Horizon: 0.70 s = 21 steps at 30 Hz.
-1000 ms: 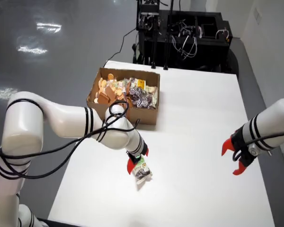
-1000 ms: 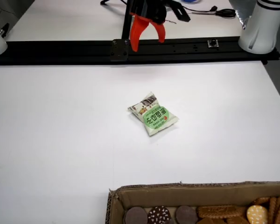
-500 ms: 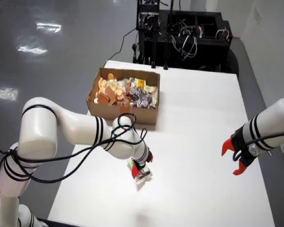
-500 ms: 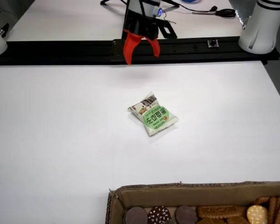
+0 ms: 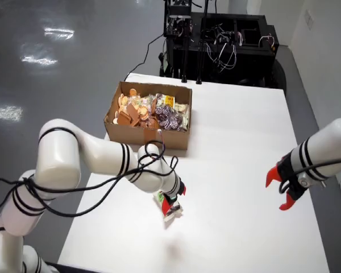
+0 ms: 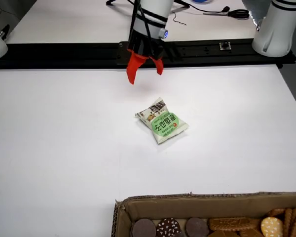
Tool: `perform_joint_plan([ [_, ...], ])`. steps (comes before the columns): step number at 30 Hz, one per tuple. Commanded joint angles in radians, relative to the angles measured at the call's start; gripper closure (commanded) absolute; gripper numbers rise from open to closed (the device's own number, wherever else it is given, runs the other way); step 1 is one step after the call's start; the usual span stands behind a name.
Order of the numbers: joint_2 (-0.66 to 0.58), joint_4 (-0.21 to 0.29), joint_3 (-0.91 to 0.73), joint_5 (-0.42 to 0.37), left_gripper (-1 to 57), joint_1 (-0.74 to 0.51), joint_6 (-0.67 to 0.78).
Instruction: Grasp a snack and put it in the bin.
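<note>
A green and white snack packet (image 6: 163,121) lies flat on the white table, free of the fingers in the view from the side. My gripper (image 6: 145,70), with red fingers, hangs open just behind it, on the robot's side, holding nothing. In the view from above the gripper (image 5: 174,196) overlaps the packet (image 5: 171,211), which shows only partly below the fingers. The cardboard bin (image 5: 149,135) stands at the back left of the table, filled with several cookies and wrapped snacks. Its near rim (image 6: 207,199) shows at the bottom of the side view.
A second arm with a red-fingered gripper (image 5: 282,189) hangs still at the table's right edge. Black equipment with cables (image 5: 216,40) stands behind the table. A black rail (image 6: 64,49) runs along the table's far side in the side view.
The working arm's elbow has swung right and lower, and the gripper has shifted slightly right over the packet. The packet has stayed in place. The second arm has not moved.
</note>
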<state>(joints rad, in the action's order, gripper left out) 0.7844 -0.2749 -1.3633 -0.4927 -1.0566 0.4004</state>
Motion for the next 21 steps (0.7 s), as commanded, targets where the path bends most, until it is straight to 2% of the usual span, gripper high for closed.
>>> perform_joint_plan([
  [1, 0.017, 0.000, 0.000, 0.021, 0.1, 0.010, -0.022],
  [21, 0.121, -0.004, 0.015, 0.104, -0.2, 0.093, -0.196],
])
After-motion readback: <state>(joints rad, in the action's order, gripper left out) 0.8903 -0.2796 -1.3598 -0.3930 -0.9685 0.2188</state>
